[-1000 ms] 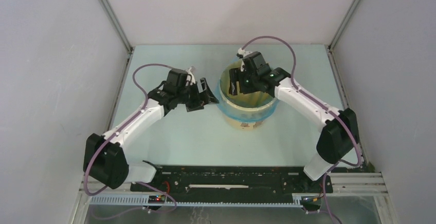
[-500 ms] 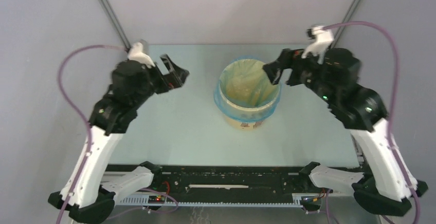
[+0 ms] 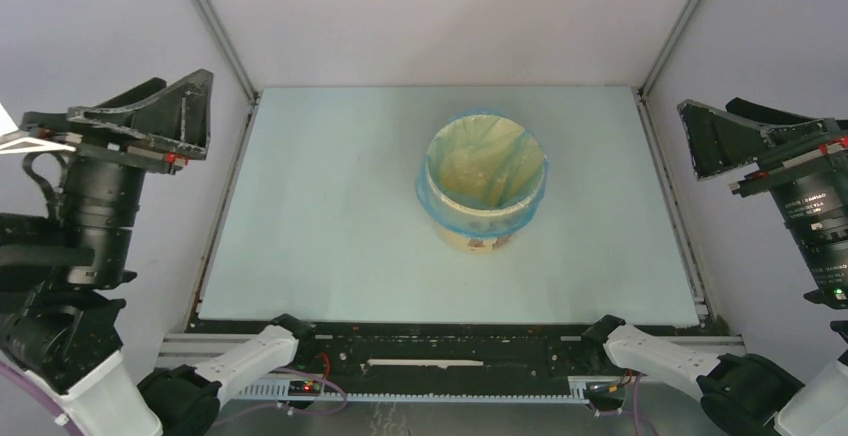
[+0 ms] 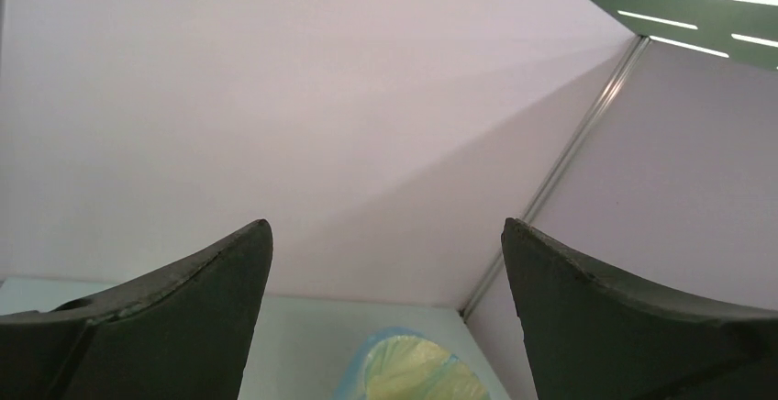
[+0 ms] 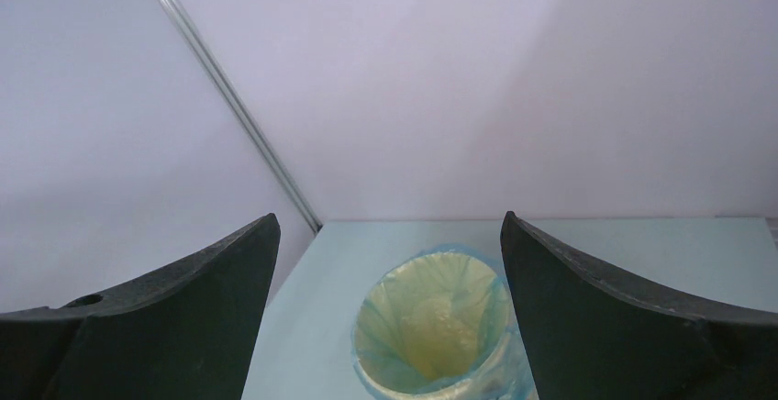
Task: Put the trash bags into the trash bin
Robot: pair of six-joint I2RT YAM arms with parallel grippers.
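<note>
The trash bin (image 3: 482,240), a round pale tan bucket, stands upright near the middle of the table. The light-blue trash bag (image 3: 486,164) lines its inside, and its edge is folded down over the rim all round. Both arms are drawn back and raised high at the sides, far from the bin. My left gripper (image 3: 185,106) is open and empty; its wrist view shows the bag (image 4: 415,374) far below, between the jaws. My right gripper (image 3: 712,136) is open and empty; its wrist view shows the lined bin (image 5: 431,322) below.
The pale green table (image 3: 320,236) is enclosed by grey-white walls on the left, back and right, with metal corner posts (image 3: 215,26). The arm bases and a black rail (image 3: 440,351) run along the near edge.
Both arms have pulled away from the bin, swung outward and risen close to the camera. The bag stays in the bin with its edge over the rim.
</note>
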